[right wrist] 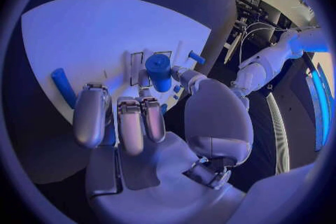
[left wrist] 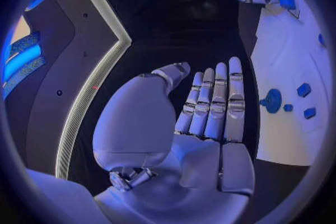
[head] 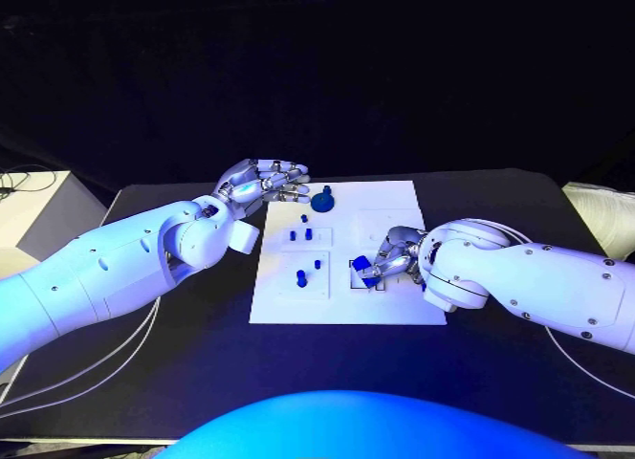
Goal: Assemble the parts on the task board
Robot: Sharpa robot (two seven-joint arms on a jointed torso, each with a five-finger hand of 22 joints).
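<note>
Task board (head: pixel 401 206) lying on black desk (head: pixel 193 325), carrying small blue parts (head: pixel 317 259); right hand (head: pixel 386 256) pinching a blue cylinder (right wrist: pixel 158 70); left hand (head: pixel 263 180) hovering, fingers apart.

Left hand (head: pixel 263 180) open; right hand (head: pixel 388 256) fingers (right wrist: pixel 131 123) curled.

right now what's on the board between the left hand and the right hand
In the head view, small blue parts stand on the white task board between the left hand and the right hand; a round blue part sits nearest the left hand.
</note>
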